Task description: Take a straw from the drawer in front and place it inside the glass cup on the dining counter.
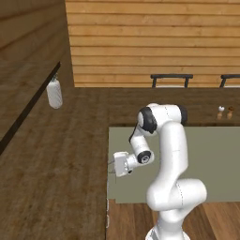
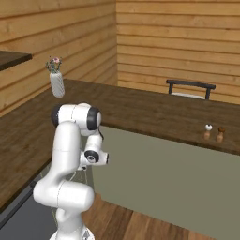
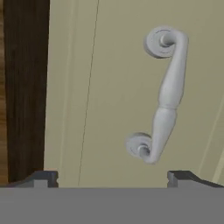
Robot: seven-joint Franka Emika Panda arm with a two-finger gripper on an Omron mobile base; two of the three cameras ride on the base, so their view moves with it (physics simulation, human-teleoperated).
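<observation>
Sage-green panel of the drawer [image 3: 113, 87] fills the space just ahead of the tool [image 3: 113, 177], and its pale grey handle [image 3: 164, 94] sits ahead and off toward one fingertip, not centred between them. The tool is released, jaws spread wide, touching nothing. A good approach, I judge, shifts sideways until the bar lies midway between the fingers [image 3: 43, 178], then advances and closes across its narrow waist before pulling straight back. The dark wood surface [image 1: 84, 140] edges the panel.

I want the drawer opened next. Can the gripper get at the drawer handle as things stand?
Probably yes: the gripper is open and faces the drawer front, and nothing lies between its fingers and the grey handle, which sits slightly off-centre.
</observation>
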